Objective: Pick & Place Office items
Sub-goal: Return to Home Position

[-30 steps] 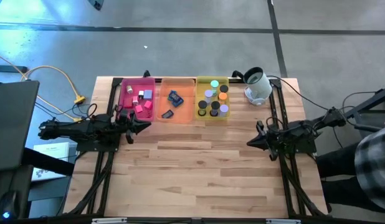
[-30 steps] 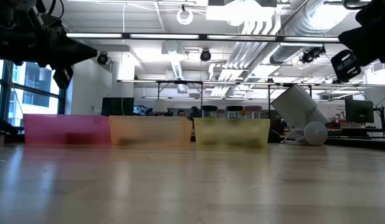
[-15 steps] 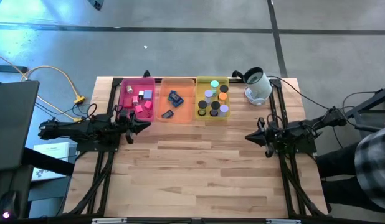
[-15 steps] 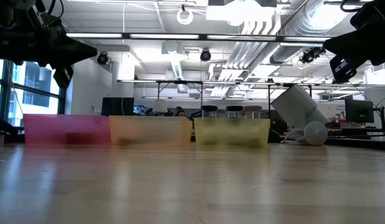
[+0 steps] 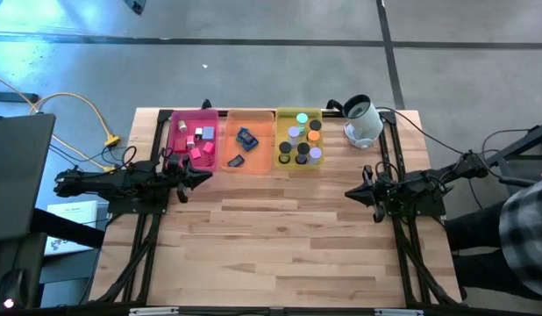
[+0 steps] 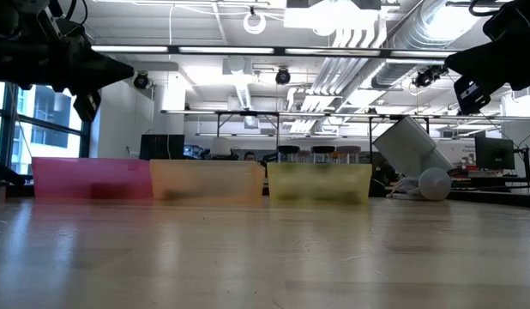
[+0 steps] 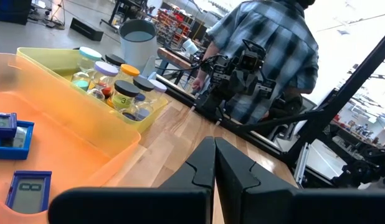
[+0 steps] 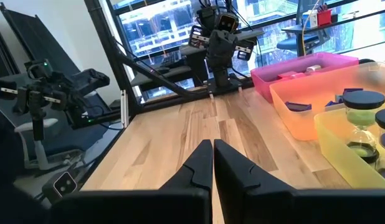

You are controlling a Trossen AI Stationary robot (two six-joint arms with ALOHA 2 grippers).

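Note:
Three trays stand in a row along the table's far edge. The pink tray (image 5: 192, 114) holds red and pink cubes (image 5: 199, 149). Flat blue rectangles (image 5: 246, 138) lie in the orange tray (image 5: 259, 160), and short cylinders (image 5: 299, 147) stand upright in the yellow tray (image 5: 283, 114). My left gripper (image 5: 208, 177) is shut and level above the table's left side, just in front of the pink tray's near corner. My right gripper (image 5: 348, 194) is shut and level above the right side, pointing toward the middle. Neither holds anything.
A white rounded device with a black top (image 5: 362, 123) lies at the far right corner. A person in a plaid shirt (image 5: 525, 228) sits beyond the table's right edge. The wooden tabletop (image 5: 280, 237) stretches between the two arms.
My right gripper has swung its tip a little toward the table's far edge, staying shut and level.

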